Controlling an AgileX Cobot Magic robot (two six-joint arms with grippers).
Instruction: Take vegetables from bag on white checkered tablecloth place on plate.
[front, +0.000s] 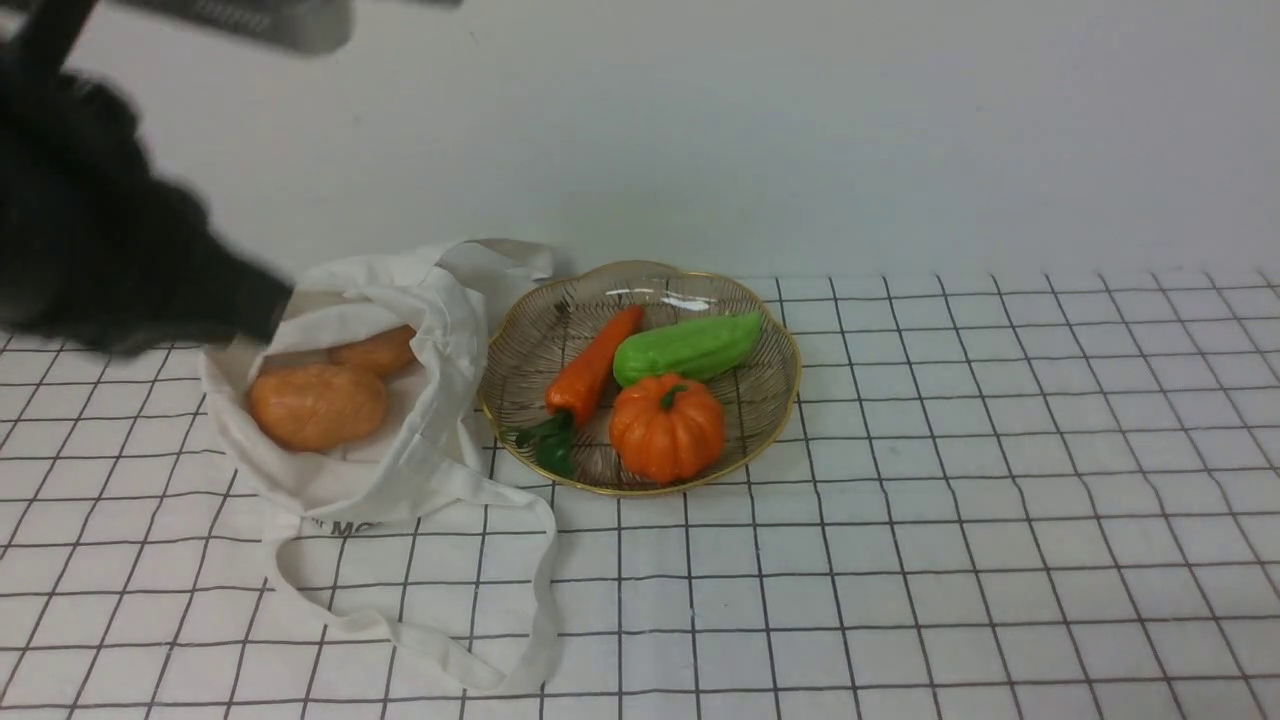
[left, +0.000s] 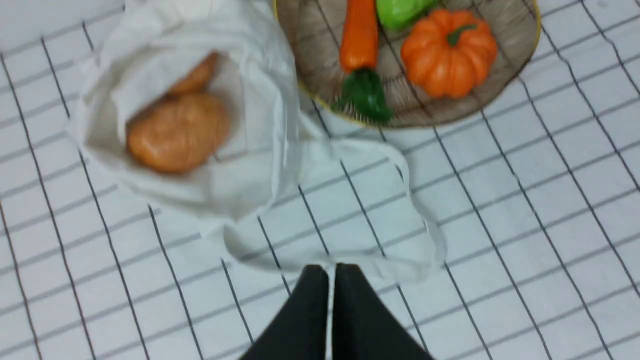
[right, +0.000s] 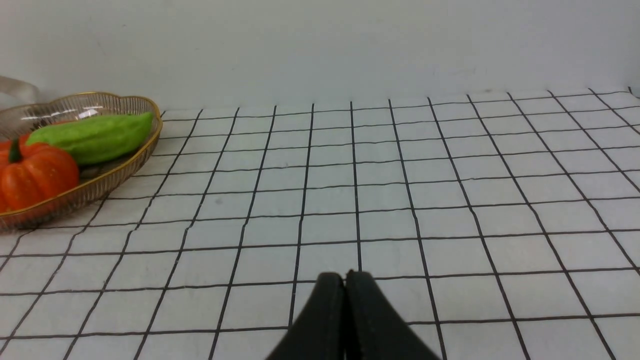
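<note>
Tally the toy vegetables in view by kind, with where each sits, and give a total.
Potatoes: 2, in the bag
Carrot: 1, on the plate
Green gourd: 1, on the plate
Pumpkin: 1, on the plate
Total: 5

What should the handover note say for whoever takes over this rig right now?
Left gripper: shut, empty, above the bag's strap.
Right gripper: shut, empty, over bare tablecloth.
Plate: holds the green gourd, carrot and pumpkin.
Bag: lies open beside the plate with two potatoes inside.
Done: three vegetables plated.
Left: move both potatoes from bag to plate.
</note>
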